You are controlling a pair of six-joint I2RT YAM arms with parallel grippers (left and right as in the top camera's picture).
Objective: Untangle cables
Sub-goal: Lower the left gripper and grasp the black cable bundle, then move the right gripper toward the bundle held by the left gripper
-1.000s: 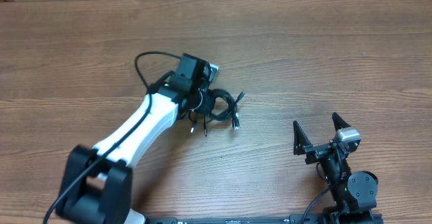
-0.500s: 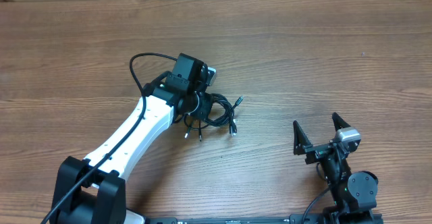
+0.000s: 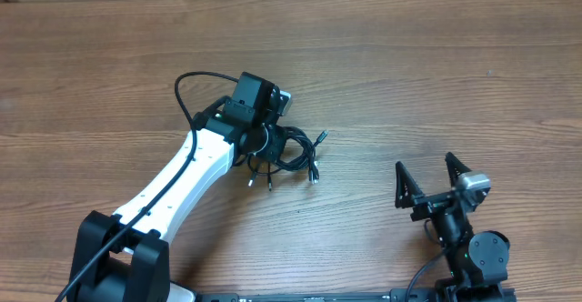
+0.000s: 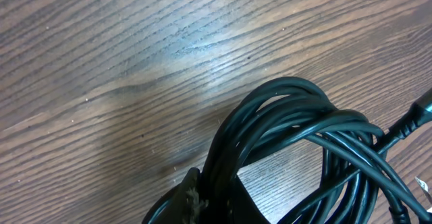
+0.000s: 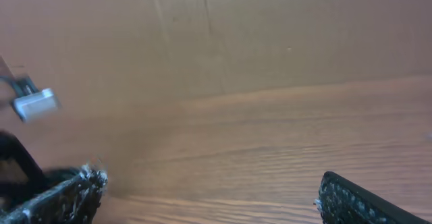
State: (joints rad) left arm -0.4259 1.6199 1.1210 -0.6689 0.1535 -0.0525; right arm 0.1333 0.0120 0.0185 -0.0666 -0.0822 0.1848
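The cables (image 3: 293, 151) are a small tangle of thin black cords near the middle of the table, with silver-tipped plug ends trailing toward me. My left gripper (image 3: 265, 143) is shut on the tangle's left side. In the left wrist view the bundled loops (image 4: 297, 126) rise from between my jaws, and my left gripper (image 4: 219, 196) pinches several strands together. My right gripper (image 3: 426, 176) stands wide open at the near right, well apart from the cables. Only wood shows between its fingers in the right wrist view, where my right gripper (image 5: 210, 198) holds nothing.
The wooden table (image 3: 436, 75) stretches bare toward the back and right. The white left arm (image 3: 182, 179) runs diagonally from the near left corner. Its own black wire (image 3: 188, 88) arcs up behind the wrist.
My left gripper drew the tangle slightly left and toward me a second ago, then held still. The right arm has barely shifted.
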